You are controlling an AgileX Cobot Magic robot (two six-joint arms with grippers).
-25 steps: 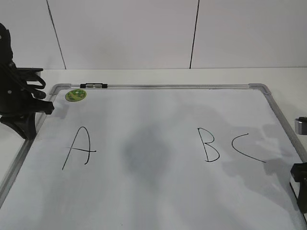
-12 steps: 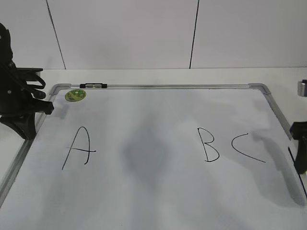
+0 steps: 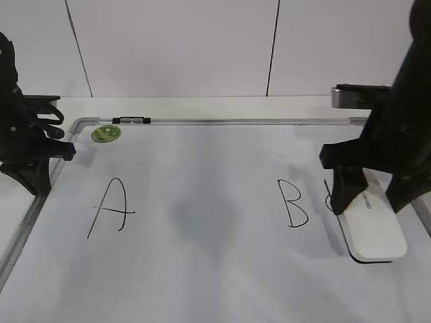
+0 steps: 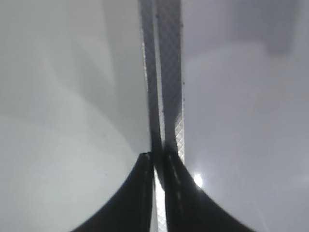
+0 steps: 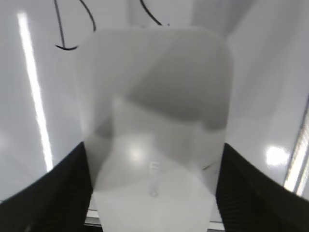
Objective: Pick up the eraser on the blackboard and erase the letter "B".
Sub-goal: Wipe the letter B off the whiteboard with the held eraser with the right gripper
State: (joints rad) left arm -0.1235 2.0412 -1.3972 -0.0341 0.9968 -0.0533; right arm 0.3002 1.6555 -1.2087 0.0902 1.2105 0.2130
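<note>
The white eraser (image 3: 374, 234) with its thin black base sits between the fingers of my right gripper (image 3: 369, 204), which is shut on it, low over the right side of the blackboard (image 3: 202, 276). It covers most of the letter "C" (image 3: 328, 200). The letter "B" (image 3: 291, 203) is uncovered, just left of the eraser. In the right wrist view the eraser (image 5: 154, 106) fills the space between the fingers of my right gripper (image 5: 153, 159), with parts of the "B" (image 5: 63, 34) and "C" (image 5: 150, 17) above it. My left gripper (image 3: 35, 183) is shut at the board's left edge.
The letter "A" (image 3: 111, 205) is on the left of the board and a round green sticker (image 3: 106, 133) is at its top left corner. In the left wrist view my left gripper (image 4: 157, 157) hangs over the board's metal frame (image 4: 169, 72). A white wall stands behind the table.
My right arm has come in from the lower right edge, up and to the left, carrying the eraser over the "C". The left arm has not moved.
</note>
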